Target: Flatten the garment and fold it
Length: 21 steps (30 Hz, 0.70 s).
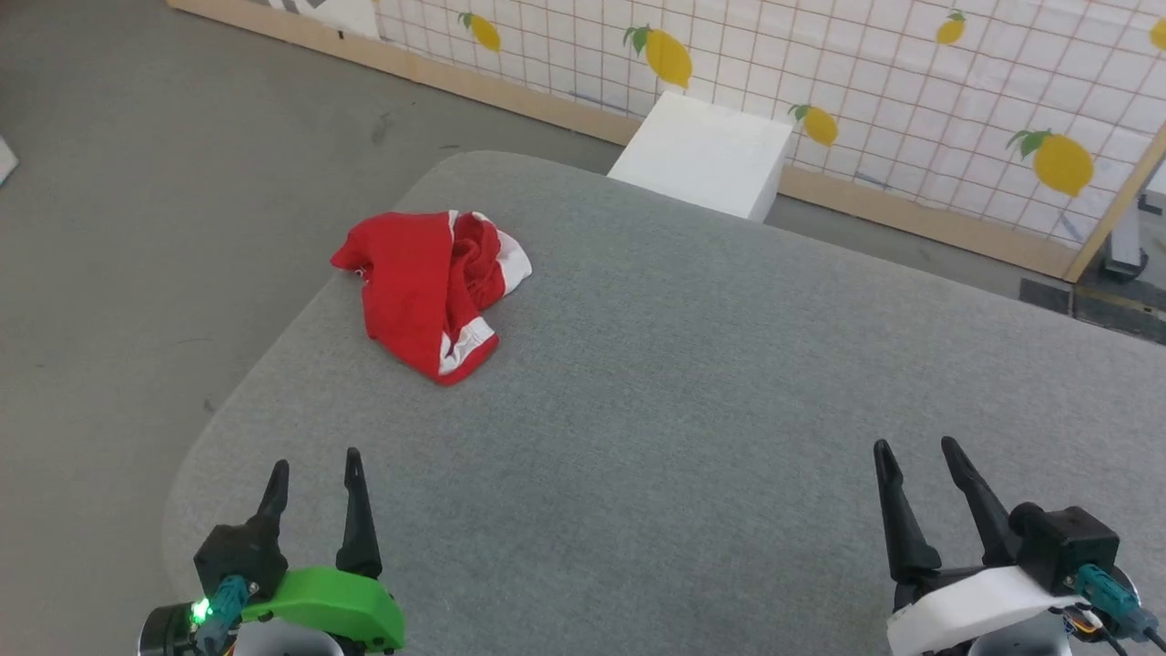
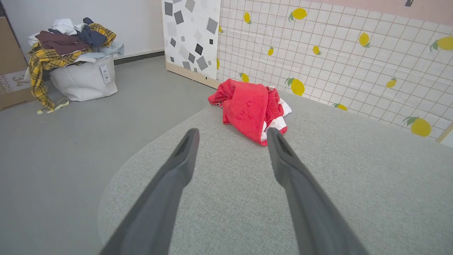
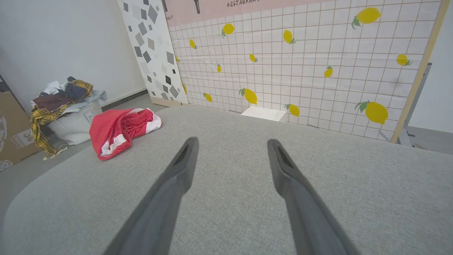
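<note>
Bare grey table (image 1: 692, 383) stretches from the left gripper (image 1: 317, 460) and right gripper (image 1: 915, 446) to the crumpled shorts (image 1: 428, 292) near its far left edge. A white box (image 1: 701, 155) and a lemon-patterned wall panel (image 1: 911, 82) stand beyond the far edge.

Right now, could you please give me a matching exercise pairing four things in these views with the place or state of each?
Things:
1. garment
2. left end effector
3. white block
4. laundry bag

Places or states:
A. on the floor, heaped with clothes
B. crumpled near the table's far left edge
C. open and empty, above the table's near left corner
D. beyond the table, beside the lemon-print wall

Pairs: 1-B; 2-C; 3-D; 4-A
</note>
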Available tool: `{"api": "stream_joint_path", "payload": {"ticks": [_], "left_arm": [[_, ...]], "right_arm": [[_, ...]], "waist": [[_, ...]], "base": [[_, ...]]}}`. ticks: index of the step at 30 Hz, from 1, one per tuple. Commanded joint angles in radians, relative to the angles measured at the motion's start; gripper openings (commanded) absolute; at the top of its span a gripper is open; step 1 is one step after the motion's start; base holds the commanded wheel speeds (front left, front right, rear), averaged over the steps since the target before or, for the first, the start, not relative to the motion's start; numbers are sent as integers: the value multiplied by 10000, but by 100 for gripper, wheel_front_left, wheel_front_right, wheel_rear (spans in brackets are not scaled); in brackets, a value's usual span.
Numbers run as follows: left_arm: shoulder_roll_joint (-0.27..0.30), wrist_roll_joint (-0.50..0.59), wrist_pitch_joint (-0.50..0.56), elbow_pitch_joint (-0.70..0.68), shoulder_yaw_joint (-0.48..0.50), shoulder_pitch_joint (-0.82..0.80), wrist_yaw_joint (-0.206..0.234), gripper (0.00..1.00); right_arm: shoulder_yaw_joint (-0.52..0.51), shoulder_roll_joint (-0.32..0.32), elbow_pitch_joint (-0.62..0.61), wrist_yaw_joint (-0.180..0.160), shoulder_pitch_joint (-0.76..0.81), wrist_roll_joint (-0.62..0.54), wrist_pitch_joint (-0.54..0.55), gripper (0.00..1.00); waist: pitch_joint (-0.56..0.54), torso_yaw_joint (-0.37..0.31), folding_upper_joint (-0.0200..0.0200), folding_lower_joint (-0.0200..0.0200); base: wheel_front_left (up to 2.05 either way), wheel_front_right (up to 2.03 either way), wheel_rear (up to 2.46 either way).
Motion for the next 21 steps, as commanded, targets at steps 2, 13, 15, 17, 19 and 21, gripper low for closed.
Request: {"api": "stream_joint_path", "payload": {"ticks": [2, 13, 15, 17, 19, 21], "left_arm": [[-22, -142, -130, 40, -1, 167, 81, 100], [-25, -145, -352, 137, -136, 144, 217, 100], [-25, -58, -393, 147, -146, 148, 257, 100], [-24, 51, -434, 166, -145, 153, 284, 100], [-16, 192, -480, 187, -170, 154, 307, 100], [-5, 237, -521, 228, -166, 122, 292, 100]], "right_arm": [[-2, 10, 66, -10, 172, 114, -140, 100], [34, 12, 208, -12, 210, 173, -364, 100], [38, 12, 240, -12, 221, 199, -405, 100], [34, 13, 271, -12, 238, 231, -447, 100], [32, 13, 303, -12, 263, 259, -492, 100], [46, 13, 320, -13, 284, 274, -534, 100]], "waist": [[79, 128, 0, 0], [211, 496, 0, 0], [207, 569, 0, 0], [199, 646, 0, 0], [192, 728, 0, 0], [200, 786, 0, 0]], "base": [[0, 0, 0], [0, 0, 0], [0, 0, 0], [0, 0, 0], [0, 0, 0], [0, 0, 0]]}}
